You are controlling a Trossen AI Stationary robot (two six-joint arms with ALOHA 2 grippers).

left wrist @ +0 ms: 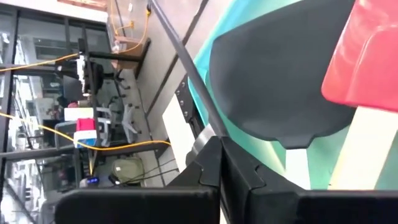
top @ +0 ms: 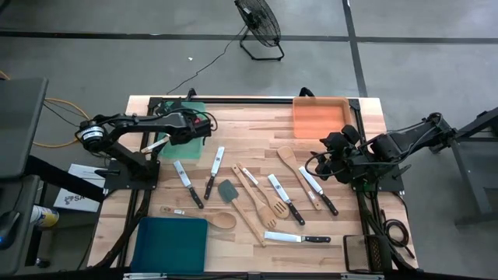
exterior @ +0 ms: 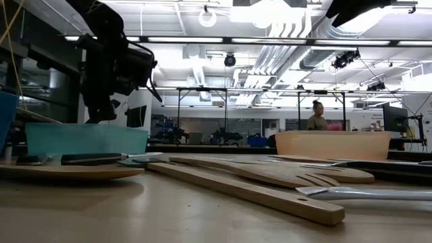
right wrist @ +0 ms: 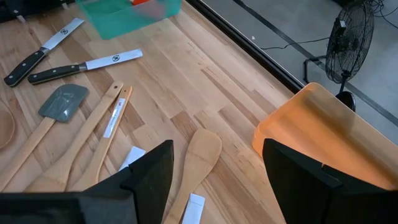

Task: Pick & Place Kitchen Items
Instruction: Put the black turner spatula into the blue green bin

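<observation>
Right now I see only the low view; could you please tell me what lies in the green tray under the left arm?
Observer: A black spatula head and a red spatula head lie in the green tray.
Operator: Is the left gripper closed on either one?
Observer: Its jaws are shut, and I see nothing between them.
Operator: And the right gripper?
Observer: It hangs open above a wooden spoon, beside the orange tray.

Black-handled knives (top: 187,184), pale wooden spoons (top: 286,156) and a grey spatula (top: 228,191) lie flat between the pincers; red-headed spatula (left wrist: 367,59) beside left pincer (top: 194,127).
</observation>
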